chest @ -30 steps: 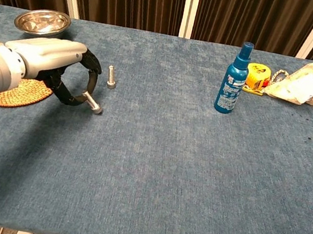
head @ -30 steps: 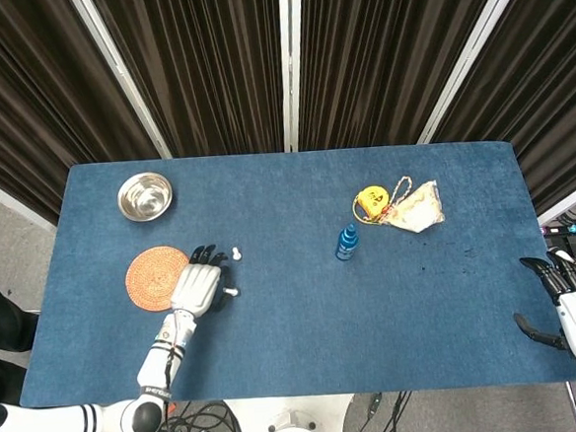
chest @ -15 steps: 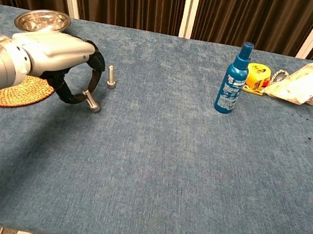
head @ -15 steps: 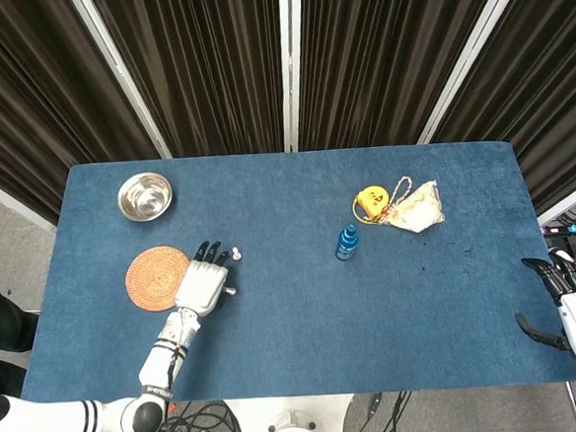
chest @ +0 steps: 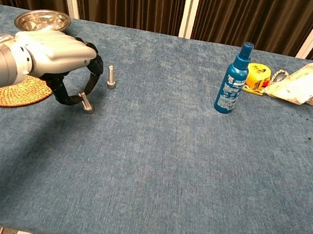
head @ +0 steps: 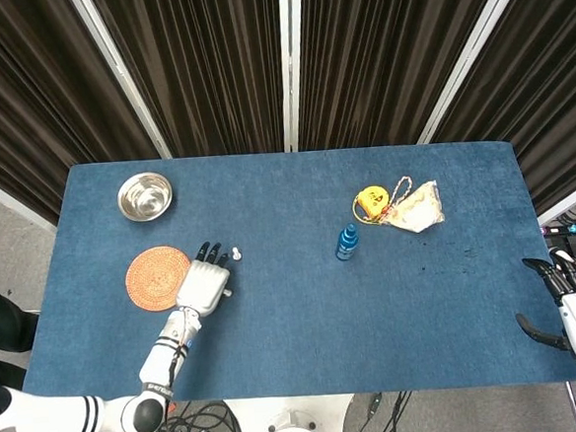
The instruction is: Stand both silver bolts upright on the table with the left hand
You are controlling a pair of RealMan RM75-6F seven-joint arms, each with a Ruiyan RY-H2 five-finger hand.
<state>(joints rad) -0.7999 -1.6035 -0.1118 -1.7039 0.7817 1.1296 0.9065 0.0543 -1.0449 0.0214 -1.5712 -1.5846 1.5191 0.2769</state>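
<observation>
One silver hex-headed steel bolt (chest: 86, 103) is pinched in the dark fingers (chest: 95, 69) of my left hand (chest: 58, 58), tilted, its head low against the blue felt-like tabletop (chest: 162, 154). The second silver bolt (chest: 111, 77) stands upright on its head just beyond those fingers, apart from them; from the head view it is a small pale dot (head: 236, 252) beside my left hand (head: 203, 285). A round woven orange coaster (chest: 10, 91) lies flat under my wrist, and a shiny round steel bowl (chest: 42, 20) sits farther back. Well apart stand a slim blue plastic spray bottle (chest: 234, 77), a yellow tape measure (chest: 259, 72) and a crumpled pale bag (chest: 300, 84). My right hand (head: 571, 305) hovers above the tabletop's near right edge, fingers spread, holding nothing.
</observation>
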